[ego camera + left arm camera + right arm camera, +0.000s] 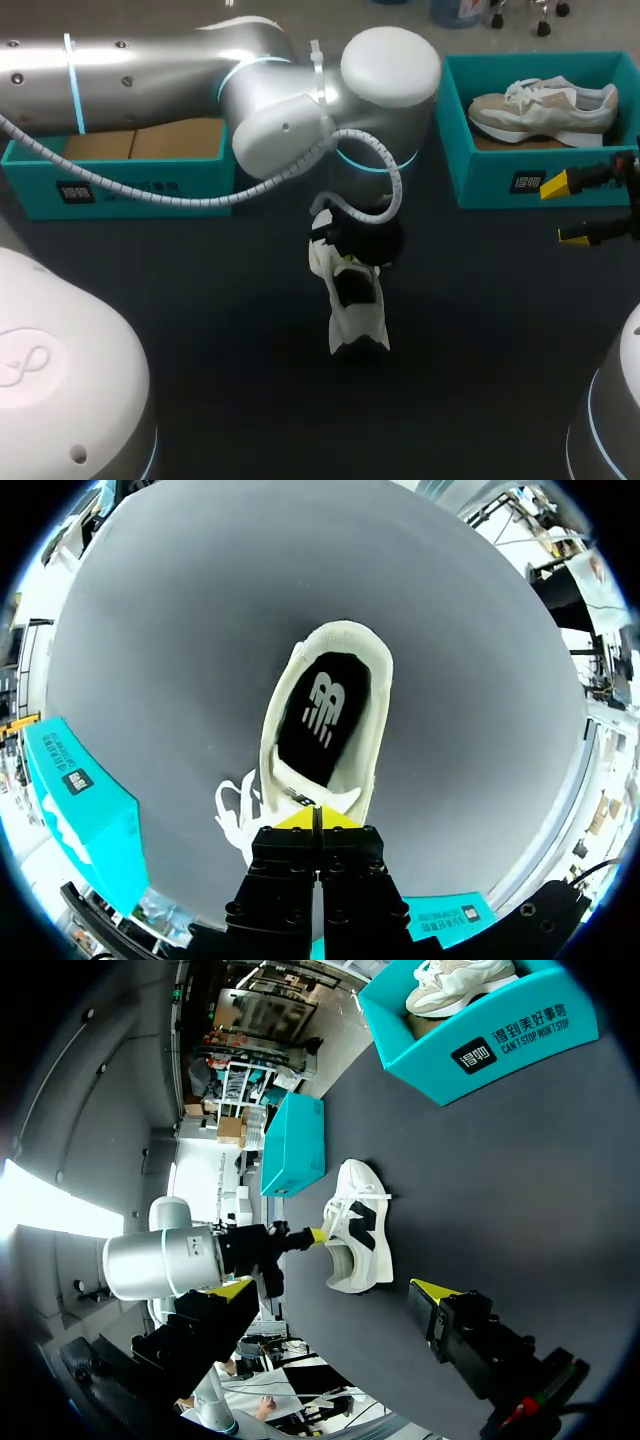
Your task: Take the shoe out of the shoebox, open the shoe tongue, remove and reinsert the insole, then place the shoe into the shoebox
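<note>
Shoe (355, 300) stands on its sole in the middle of your dark table (200, 320) — not in a box. Your left gripper (318, 815) is pinched tight on its tongue, tips together. Your right gripper (565, 210) hangs wide open and holds nothing — it is just in front of the teal shoebox (520, 185), where a second shoe (545, 108) lies.

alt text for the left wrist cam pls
My left gripper, shut, pinches the tongue edge of a white shoe on the dark table, its black insole showing through the opening. Loose white laces lie beside the shoe, and a teal shoebox sits off to one side.
</note>
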Controlling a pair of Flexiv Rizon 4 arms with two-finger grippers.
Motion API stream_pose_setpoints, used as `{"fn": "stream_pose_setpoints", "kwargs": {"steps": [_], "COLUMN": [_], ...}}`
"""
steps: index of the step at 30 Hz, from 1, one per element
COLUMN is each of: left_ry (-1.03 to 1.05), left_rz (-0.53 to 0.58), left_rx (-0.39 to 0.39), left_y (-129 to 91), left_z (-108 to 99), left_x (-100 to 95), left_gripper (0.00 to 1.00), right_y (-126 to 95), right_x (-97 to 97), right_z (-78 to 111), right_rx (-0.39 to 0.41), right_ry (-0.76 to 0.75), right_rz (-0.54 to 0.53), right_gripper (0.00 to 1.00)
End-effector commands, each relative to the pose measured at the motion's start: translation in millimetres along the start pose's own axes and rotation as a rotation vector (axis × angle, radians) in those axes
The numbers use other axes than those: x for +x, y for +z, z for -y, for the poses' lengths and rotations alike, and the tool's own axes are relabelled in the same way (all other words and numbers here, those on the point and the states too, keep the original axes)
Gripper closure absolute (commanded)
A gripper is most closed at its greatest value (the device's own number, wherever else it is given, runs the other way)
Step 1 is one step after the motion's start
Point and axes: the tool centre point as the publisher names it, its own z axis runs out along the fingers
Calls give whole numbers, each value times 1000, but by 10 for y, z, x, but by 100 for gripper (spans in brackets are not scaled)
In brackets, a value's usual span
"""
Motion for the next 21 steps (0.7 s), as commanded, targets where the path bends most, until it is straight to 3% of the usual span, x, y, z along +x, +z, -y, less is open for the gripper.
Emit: {"fn": "stream_pose_setpoints", "kwargs": {"steps": [1,8,9,21], "left_ry": [-61,-344,-389,-389], "left_rz": [-22,-64,-31,-18], "left_rx": [9,-55,-28,-3], "left_y": [54,19,-34,-79], "left_z": [56,74,53,45], "left_x": [-17,35,50,59], "left_gripper": [100,100,100,100], "right_y": [0,0,0,0], "right_x": [2,2,2,2], "right_z": [9,9,9,9], "right_rx": [-1,-1,-1,-1], "right_ry": [1,1,1,1], "right_rz": [3,3,3,3], "right_gripper": [0,0,0,0]}}
